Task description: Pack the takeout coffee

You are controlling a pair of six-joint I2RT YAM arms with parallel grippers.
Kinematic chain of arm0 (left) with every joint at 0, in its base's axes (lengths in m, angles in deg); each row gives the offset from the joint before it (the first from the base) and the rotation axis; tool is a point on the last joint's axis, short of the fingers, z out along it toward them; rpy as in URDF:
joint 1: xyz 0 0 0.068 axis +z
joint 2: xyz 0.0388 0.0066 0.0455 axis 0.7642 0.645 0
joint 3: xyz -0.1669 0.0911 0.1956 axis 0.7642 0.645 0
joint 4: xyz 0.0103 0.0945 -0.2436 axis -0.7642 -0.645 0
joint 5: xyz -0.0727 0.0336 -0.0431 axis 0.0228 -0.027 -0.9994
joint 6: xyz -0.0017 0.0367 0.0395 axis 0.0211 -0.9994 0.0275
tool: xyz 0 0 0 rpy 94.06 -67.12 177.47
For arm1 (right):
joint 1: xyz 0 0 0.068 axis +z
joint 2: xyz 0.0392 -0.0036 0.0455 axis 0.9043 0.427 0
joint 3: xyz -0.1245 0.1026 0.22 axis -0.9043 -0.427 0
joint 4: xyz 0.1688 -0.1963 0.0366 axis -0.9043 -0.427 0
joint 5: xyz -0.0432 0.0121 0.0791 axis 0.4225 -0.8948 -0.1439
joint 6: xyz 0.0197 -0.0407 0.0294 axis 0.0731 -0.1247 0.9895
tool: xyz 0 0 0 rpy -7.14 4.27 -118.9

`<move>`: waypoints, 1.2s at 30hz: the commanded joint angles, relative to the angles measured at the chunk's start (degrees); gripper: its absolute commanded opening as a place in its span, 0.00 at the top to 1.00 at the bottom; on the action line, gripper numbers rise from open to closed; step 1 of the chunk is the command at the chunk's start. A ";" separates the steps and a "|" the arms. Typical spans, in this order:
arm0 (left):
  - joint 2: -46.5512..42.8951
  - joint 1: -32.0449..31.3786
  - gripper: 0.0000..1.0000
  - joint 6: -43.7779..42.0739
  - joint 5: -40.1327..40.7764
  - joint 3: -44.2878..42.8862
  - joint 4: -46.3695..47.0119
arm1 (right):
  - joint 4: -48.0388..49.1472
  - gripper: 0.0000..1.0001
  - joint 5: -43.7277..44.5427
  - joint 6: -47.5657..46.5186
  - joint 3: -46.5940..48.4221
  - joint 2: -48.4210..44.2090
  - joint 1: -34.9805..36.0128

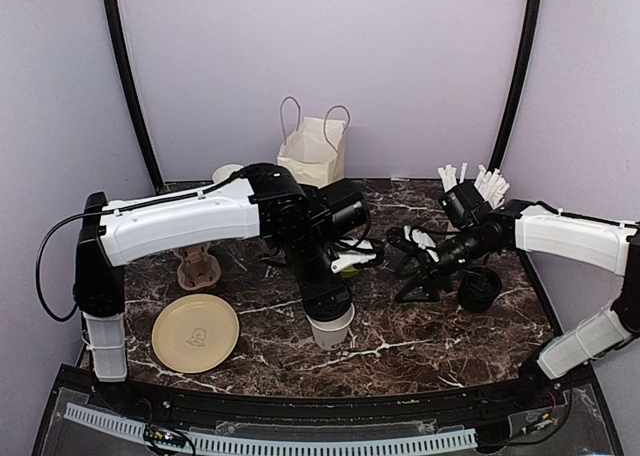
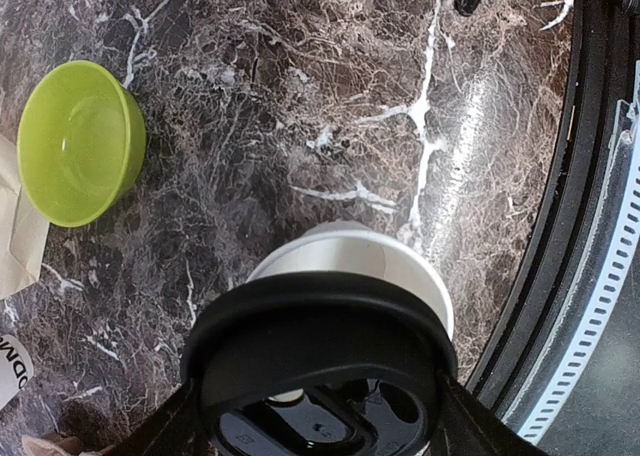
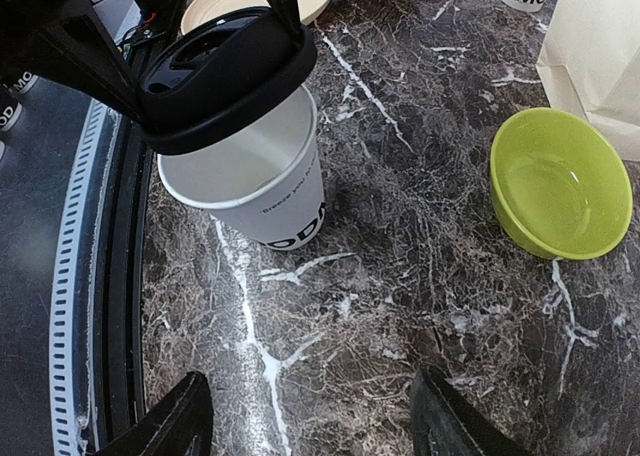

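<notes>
The takeout coffee stands in two parts near the table's front edge. Its white paper cup (image 3: 270,191) with dark lettering near the base is upright on the marble, its mouth partly uncovered. The black lid (image 3: 225,76) hangs tilted over the cup's rim, and my left gripper (image 2: 315,421) is shut on the lid's sides from above. Whether the lid touches the rim I cannot tell. From above, the cup (image 1: 332,328) shows under the left wrist. My right gripper (image 3: 312,396) is open, empty, low over the marble to the cup's right.
A lime green bowl (image 3: 560,181) sits beside the white paper bag (image 1: 315,151) at the back. A tan plate (image 1: 195,333) and cardboard cup carrier (image 1: 197,268) lie left. A cup of straws (image 1: 480,188) and stacked black lids (image 1: 480,288) stand right. The black front rail (image 2: 560,226) runs close by the cup.
</notes>
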 commanded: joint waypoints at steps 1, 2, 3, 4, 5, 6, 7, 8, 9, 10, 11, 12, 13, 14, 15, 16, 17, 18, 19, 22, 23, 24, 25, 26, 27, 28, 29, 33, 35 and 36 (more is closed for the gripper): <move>1.12 0.08 0.29 -0.74 -1.30 -1.97 -2.32 | 1.18 0.33 -1.28 0.20 -0.98 0.20 -0.21; 1.50 0.08 0.29 -0.80 -1.35 -2.02 -2.32 | 1.17 0.33 -1.30 0.13 -1.01 0.16 -0.19; 1.84 0.08 0.29 -0.82 -1.41 -2.09 -2.33 | 1.14 0.33 -1.26 0.11 -1.00 0.14 -0.19; 1.98 0.08 0.29 -0.88 -1.39 -2.18 -2.26 | 1.15 0.33 -1.22 0.04 -1.04 0.12 -0.17; 2.31 0.08 0.29 -0.86 -1.39 -2.25 -2.25 | 1.17 0.33 -1.15 0.02 -1.08 0.10 -0.17; 2.39 0.08 0.29 -0.89 -1.38 -2.42 -2.18 | 1.22 0.33 -1.13 0.02 -1.21 0.10 -0.21; 2.63 0.08 0.29 -0.96 -1.37 -2.51 -2.12 | 1.24 0.33 -1.05 0.02 -1.29 0.05 -0.19; 2.73 0.08 0.29 -1.00 -1.37 -2.70 -2.08 | 1.23 0.33 -1.04 -0.04 -1.28 0.11 -0.21; 2.98 0.08 0.29 -1.06 -1.39 -2.73 -2.07 | 1.19 0.33 -0.96 -0.10 -1.31 0.12 -0.17; 3.17 0.08 0.29 -1.08 -1.38 -2.76 -2.06 | 1.18 0.33 -0.95 -0.07 -1.31 0.07 -0.17; 3.40 0.08 0.28 -1.14 -1.37 -2.81 -2.06 | 1.18 0.33 -0.95 -0.07 -1.35 0.04 -0.19; 3.51 0.08 0.28 -1.20 -1.41 -2.78 -2.06 | 1.15 0.33 -1.02 -0.08 -1.38 0.03 -0.21; 3.70 0.08 0.28 -1.26 -1.44 -2.82 -2.06 | 1.13 0.33 -1.02 -0.07 -1.37 0.08 -0.22; 3.79 0.08 0.28 -1.27 -1.40 -2.89 -2.02 | 1.14 0.33 -1.04 -0.08 -1.42 0.12 -0.18; 4.02 0.08 0.28 -1.28 -1.59 -2.92 -2.00 | 1.16 0.33 -1.04 -0.07 -1.44 0.12 -0.21; 4.08 0.08 0.27 -1.28 -2.40 -2.98 -2.00 | 1.15 0.33 -1.04 -0.14 -1.46 0.10 -0.22; 4.26 0.08 0.27 -1.28 -3.16 -3.05 -1.99 | 1.13 0.33 -1.04 -0.16 -1.47 0.14 -0.27; 4.29 0.08 0.26 -1.28 -3.45 -3.10 -1.98 | 1.06 0.33 -1.06 -0.16 -1.54 0.20 -0.27; 4.32 0.08 0.26 -1.28 -4.04 -3.20 -1.98 | 1.07 0.33 -1.08 -0.17 -1.48 0.28 -0.24; 4.32 0.08 0.25 -1.35 -5.44 -3.41 -2.21 | 1.09 0.33 -1.13 -0.24 -1.44 0.42 -0.23; 4.32 0.08 0.26 -1.36 -5.65 -3.39 -2.38 | 1.04 0.33 -1.21 -0.31 -1.46 0.47 -0.29; 4.32 0.08 0.26 -1.37 -5.89 -3.43 -2.49 | 1.04 0.33 -1.22 -0.33 -1.44 0.53 -0.18; 4.32 0.08 0.26 -1.39 -5.87 -3.39 -2.67 | 1.02 0.33 -1.22 -0.35 -1.44 0.60 -0.29; 4.37 0.08 0.26 -1.38 -5.85 -3.39 -2.76 | 1.04 0.33 -1.22 -0.33 -1.45 0.63 -0.24; 4.35 0.08 0.26 -1.42 -5.85 -3.32 -2.83 | 1.04 0.33 -1.26 -0.33 -1.47 0.64 -0.27; 4.33 0.08 0.26 -1.39 -5.89 -3.31 -2.84 | 0.99 0.33 -1.30 -0.33 -1.41 0.65 -0.30; 4.37 0.08 0.26 -1.42 -5.91 -3.30 -2.81 | 0.93 0.33 -1.30 -0.33 -1.38 0.63 -0.26; 4.26 0.08 0.27 -1.34 -5.09 -4.17 -2.99 | 0.86 0.33 -1.23 -0.33 -1.51 0.64 -0.25; 4.02 0.08 0.27 -1.18 -4.87 -4.51 -3.15 | 0.87 0.33 -1.22 -0.33 -1.53 0.73 -0.26; 3.94 0.08 0.27 -1.08 -4.94 -4.52 -3.22 | 0.94 0.33 -1.22 -0.33 -1.53 0.73 -0.19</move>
